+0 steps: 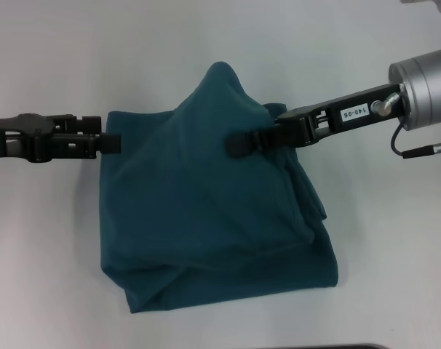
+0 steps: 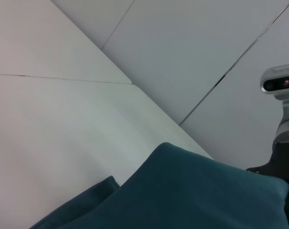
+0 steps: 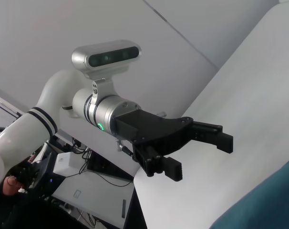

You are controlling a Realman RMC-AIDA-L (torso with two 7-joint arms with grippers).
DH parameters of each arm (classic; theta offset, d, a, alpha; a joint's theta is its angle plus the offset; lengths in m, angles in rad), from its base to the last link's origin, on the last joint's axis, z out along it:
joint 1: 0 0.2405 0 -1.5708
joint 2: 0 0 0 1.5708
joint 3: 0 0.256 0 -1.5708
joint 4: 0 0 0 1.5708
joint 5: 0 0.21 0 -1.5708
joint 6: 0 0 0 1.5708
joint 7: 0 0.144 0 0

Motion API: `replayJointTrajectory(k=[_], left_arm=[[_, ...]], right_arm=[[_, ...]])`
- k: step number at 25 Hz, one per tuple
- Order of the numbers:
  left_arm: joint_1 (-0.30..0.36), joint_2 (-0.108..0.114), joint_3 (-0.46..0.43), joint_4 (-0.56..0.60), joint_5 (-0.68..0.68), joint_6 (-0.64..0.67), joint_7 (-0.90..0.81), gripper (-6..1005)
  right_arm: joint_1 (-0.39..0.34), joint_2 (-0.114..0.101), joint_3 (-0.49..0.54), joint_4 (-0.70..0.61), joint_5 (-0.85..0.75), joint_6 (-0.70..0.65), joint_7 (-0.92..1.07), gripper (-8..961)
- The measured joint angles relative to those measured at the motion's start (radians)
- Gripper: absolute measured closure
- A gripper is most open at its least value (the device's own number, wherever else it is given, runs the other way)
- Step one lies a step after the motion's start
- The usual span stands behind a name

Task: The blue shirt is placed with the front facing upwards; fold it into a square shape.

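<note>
- Although the blue shirt (image 1: pixel 206 218) is already gathered into a compact, roughly square bundle near the middle of the tabletop (image 1: pixel 53 65), the fold is judged unfinished: a peak of cloth is raised at the bundle's far edge, and the near edge is left bunched and uneven. No print is seen on the exposed surface.
- A late folding or tidying step is judged to be in hand.
- The left gripper (image 1: pixel 110 143) is held low and level at the bundle's far left corner, its tips clear of the cloth; in the right wrist view its jaws are seen parted with nothing between them (image 3: pixel 201 152).
- The right gripper (image 1: pixel 244 143) is reached in from the right over the bundle's upper part, its tips on or just above the cloth beside the raised peak. Whether cloth is pinched there cannot be told.
- For the next move, the raised peak is judged to need laying flat and the near edge squaring, with the cloth released cleanly so the layers are not dragged.
</note>
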Motion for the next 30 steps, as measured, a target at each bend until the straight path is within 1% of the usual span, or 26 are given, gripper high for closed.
replayJointTrajectory(k=[4,11,17,21,25,30], left_arm=[[-0.001,-0.001,0.003,0.0,0.0,-0.005,-0.001,38],[-0.007,-0.002,0.007,0.003,0.002,-0.008,-0.002,36],[-0.012,-0.001,0.009,0.01,0.004,-0.009,-0.002,37],[-0.014,0.001,0.01,0.011,0.004,-0.01,-0.002,37],[-0.015,0.001,0.011,0.011,0.005,-0.012,0.0,37],[-0.016,-0.001,0.011,0.011,0.005,-0.013,0.002,38]], right_arm=[[-0.009,-0.005,0.0,0.003,-0.002,-0.003,0.005,797],[-0.035,-0.007,0.0,0.009,-0.006,-0.015,0.034,789],[-0.088,-0.011,0.0,0.004,-0.006,-0.011,0.115,781],[-0.121,-0.022,0.001,0.006,-0.006,0.016,0.138,776],[-0.145,-0.025,0.001,0.012,-0.006,0.066,0.152,771],[-0.15,-0.03,-0.003,0.041,-0.026,0.098,0.153,765]])
